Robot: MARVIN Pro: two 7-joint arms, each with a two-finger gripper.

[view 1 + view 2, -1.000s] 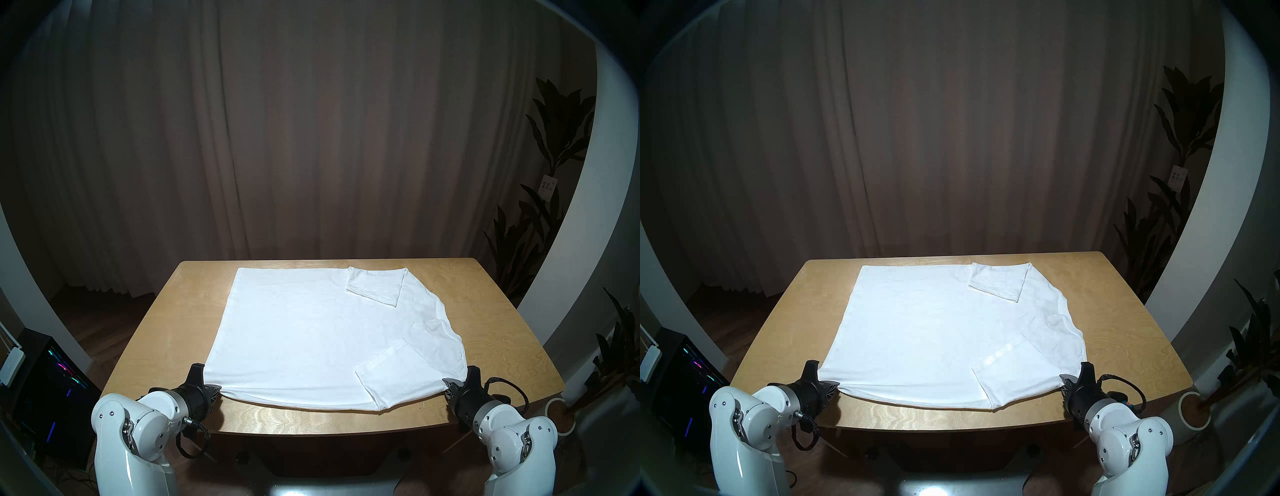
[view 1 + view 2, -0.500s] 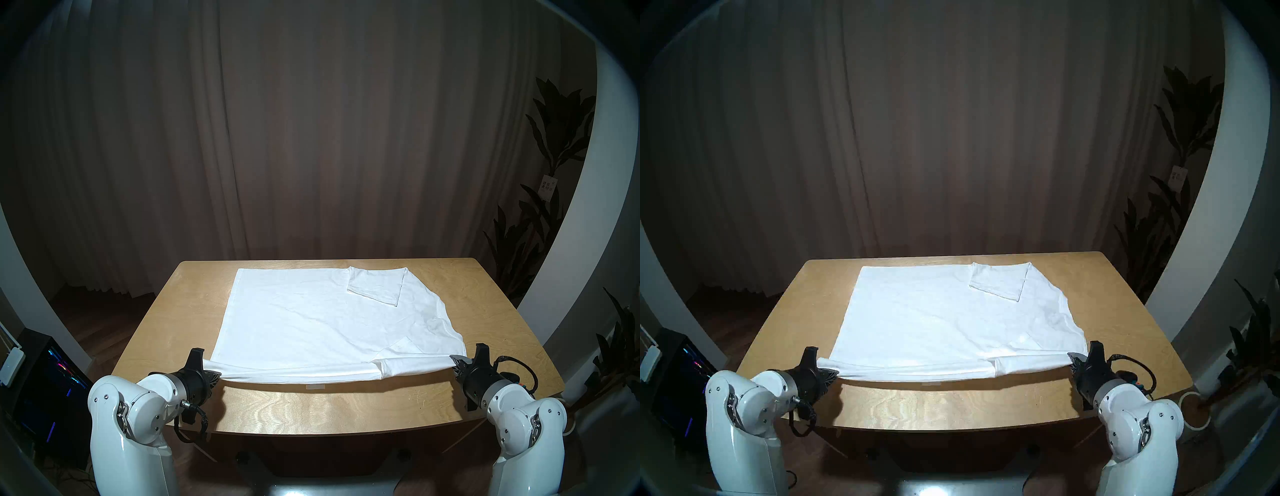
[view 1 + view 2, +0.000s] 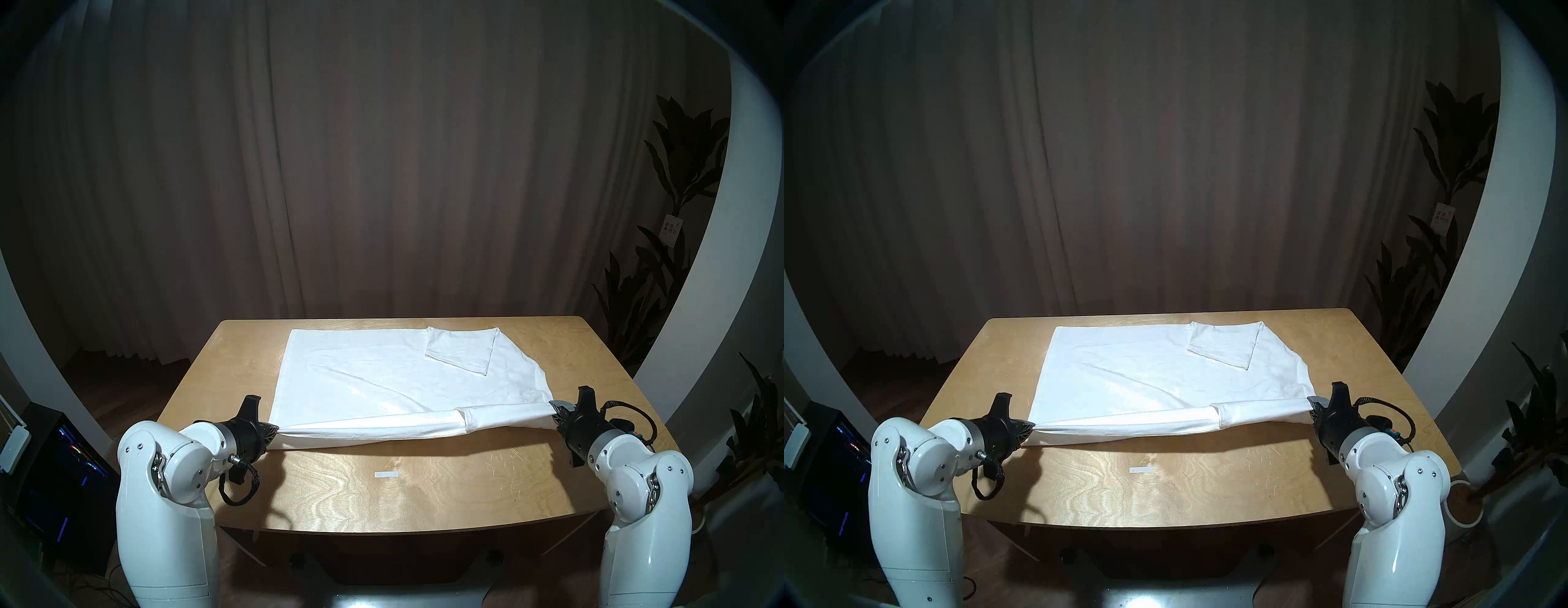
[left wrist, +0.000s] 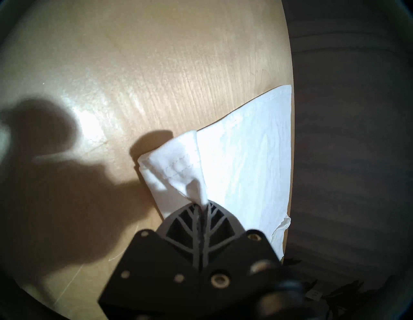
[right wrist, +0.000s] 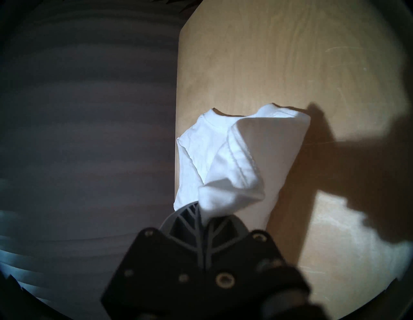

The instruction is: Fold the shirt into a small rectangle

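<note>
The white shirt (image 3: 382, 373) (image 3: 1149, 369) lies sideways on the wooden table (image 3: 424, 488), bottom hem at the left, neckline at the right, far sleeve folded in. My left gripper (image 3: 273, 429) (image 3: 1031, 426) is shut on the shirt's near-left hem corner (image 4: 178, 169). My right gripper (image 3: 553, 409) (image 3: 1311, 404) is shut on the near-right shoulder corner (image 5: 230, 178). Between them the near edge is lifted off the table and stretched taut, rolled over toward the far side.
A small white tape strip (image 3: 386, 474) (image 3: 1141, 469) lies on the bare near part of the table. A computer case (image 3: 59, 475) stands on the floor at the left, potted plants (image 3: 662, 271) at the right, a curtain behind.
Both grippers have lifted the shirt's near edge and carried it away from me, toward the table's far side. The tape strip, covered before, now shows.
</note>
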